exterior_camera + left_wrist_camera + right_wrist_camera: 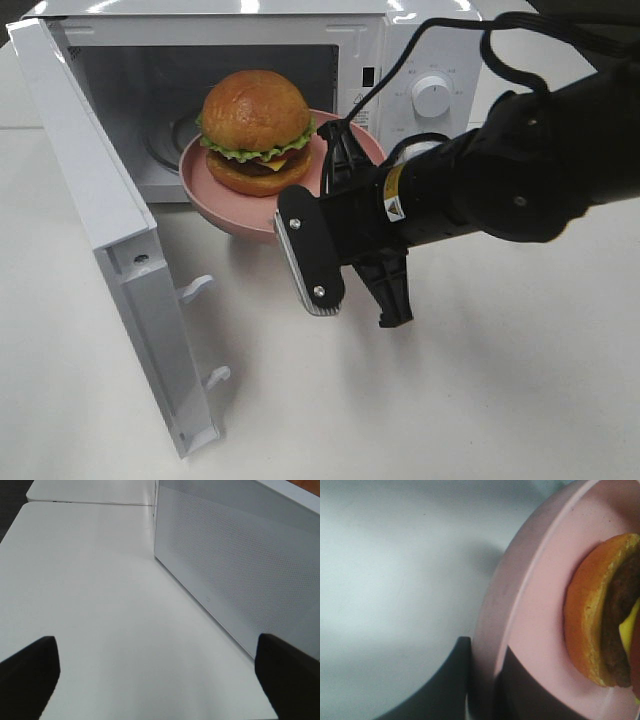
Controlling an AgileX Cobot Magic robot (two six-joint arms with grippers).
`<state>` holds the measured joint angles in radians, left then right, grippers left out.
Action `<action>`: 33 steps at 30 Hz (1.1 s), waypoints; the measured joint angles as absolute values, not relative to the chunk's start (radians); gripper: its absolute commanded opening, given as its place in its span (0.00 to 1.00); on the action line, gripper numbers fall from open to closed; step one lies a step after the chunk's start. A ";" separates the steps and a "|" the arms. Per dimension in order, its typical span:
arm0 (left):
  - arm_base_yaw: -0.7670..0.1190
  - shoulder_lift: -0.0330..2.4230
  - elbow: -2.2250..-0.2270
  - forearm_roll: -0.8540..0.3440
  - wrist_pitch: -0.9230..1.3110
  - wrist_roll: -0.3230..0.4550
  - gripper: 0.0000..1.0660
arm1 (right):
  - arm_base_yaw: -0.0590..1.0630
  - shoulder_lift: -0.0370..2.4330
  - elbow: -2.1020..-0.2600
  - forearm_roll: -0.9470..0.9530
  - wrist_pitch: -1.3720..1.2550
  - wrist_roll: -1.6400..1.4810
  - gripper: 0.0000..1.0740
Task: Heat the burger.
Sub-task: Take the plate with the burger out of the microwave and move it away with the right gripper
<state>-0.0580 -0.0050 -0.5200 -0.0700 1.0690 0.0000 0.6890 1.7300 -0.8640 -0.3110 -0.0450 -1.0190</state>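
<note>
Burger on pink plate, right jaws pinching plate rim, plate's near edge hidden, left jaws spread.

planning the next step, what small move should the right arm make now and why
Probably ease the pink plate back out of the microwave. The right tool pinches the plate's rim, the burger sits on it, the door is swung open, and the plate seems only partway through the opening.
</note>
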 measured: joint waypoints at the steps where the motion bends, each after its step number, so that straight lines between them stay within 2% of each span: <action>1: -0.058 -0.005 -0.520 -0.070 1.069 0.000 0.92 | 0.689 1.730 -0.864 -0.311 -0.045 -1.019 0.00; 16: -0.058 -0.005 -0.520 -0.070 1.069 0.000 0.92 | 0.683 1.428 -0.581 -0.300 -0.027 -1.010 0.00; 33: -0.058 -0.005 -0.520 -0.070 1.069 0.000 0.92 | 0.683 1.028 -0.386 -0.285 0.253 -0.996 0.00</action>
<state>-0.0580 -0.0050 -0.5200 -0.0700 1.0690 0.0000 0.6830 1.0280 -0.3860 -0.2850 0.2530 -0.9960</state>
